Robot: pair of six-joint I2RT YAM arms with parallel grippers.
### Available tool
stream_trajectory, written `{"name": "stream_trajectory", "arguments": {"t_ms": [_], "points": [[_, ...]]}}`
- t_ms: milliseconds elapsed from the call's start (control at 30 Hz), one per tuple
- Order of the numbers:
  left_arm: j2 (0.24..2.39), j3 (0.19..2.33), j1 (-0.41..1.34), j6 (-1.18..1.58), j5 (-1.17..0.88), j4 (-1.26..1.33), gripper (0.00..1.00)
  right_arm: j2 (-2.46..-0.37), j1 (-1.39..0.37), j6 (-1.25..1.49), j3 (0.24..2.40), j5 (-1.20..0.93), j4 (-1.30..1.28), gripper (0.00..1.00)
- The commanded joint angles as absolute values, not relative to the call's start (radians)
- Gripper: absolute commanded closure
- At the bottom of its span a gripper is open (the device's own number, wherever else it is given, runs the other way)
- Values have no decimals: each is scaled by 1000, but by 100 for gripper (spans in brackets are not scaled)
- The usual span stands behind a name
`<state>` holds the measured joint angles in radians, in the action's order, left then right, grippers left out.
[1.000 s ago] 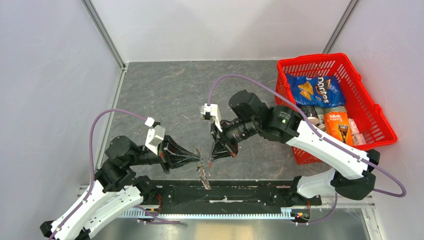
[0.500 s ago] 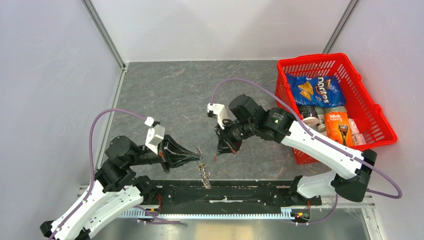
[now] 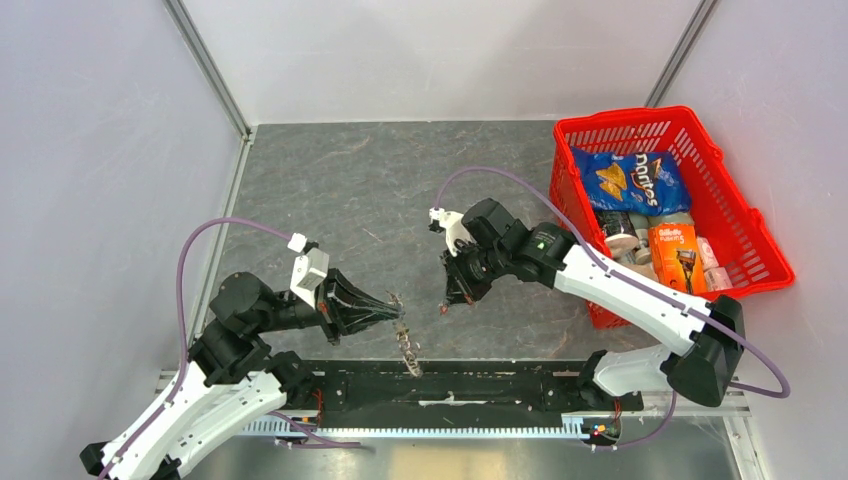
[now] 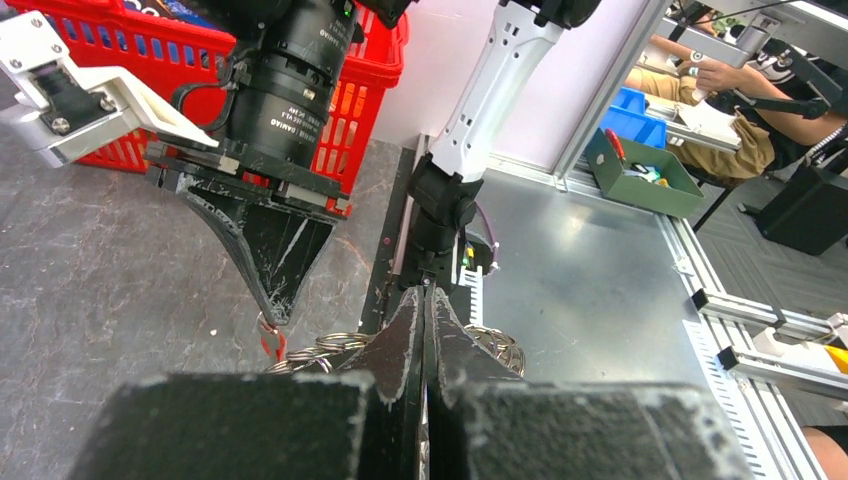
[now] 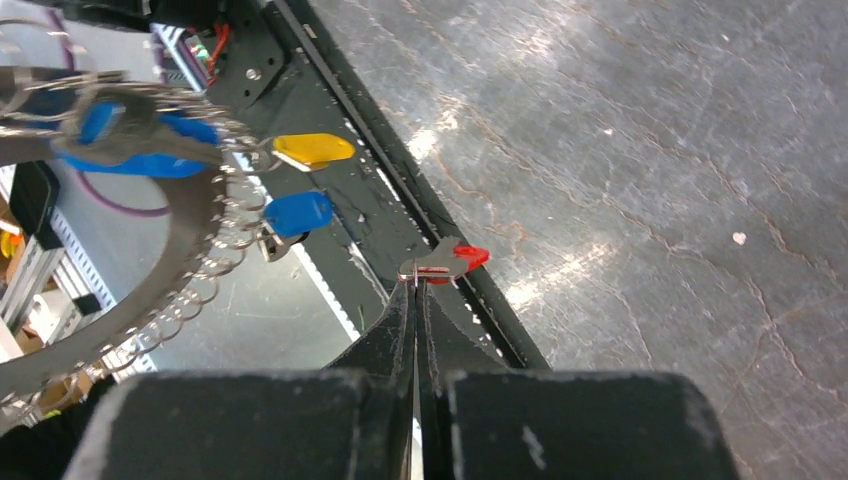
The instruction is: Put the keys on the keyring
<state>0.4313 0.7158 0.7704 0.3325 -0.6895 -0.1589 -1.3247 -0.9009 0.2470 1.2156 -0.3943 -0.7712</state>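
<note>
Above the bench's (image 3: 330, 190) near edge, left fingers (image 4: 405, 330) clamped the keyring (image 5: 150, 290), yellow-tagged key (image 5: 312, 150) and blue-tagged key (image 5: 298, 213) already on it; right fingers (image 5: 395, 335) pinched the red-tagged key (image 5: 445, 263) nearby, seemingly still unthreaded.

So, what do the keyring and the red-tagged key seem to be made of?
The keyring looks like dull grey metal, matte, with thin shiny wire loops along its rim. The red-tagged key, pinched in the right gripper, seems bright silver metal, since it glints; its glossy red tag is probably plastic.
</note>
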Motion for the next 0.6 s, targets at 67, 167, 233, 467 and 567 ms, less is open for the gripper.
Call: {"name": "stream_trajectory", "arguments": {"t_ms": [67,167,233,467,567], "points": [[417,739,773,332,-655,-133,98,-1328,-865,346,1125,-283,-666,100],[416,738,773,333,-647,-133,98,-1354,-858,368,1103,-230,-652,100],[413,736,773,335,-641,-133,98,-1375,-850,382,1088,-203,-641,100],[404,733,773,336,-625,-137,98,-1459,-810,457,1007,-140,-531,100],[403,733,773,334,-619,-139,98,-1510,-802,482,996,-88,-504,100]]}}
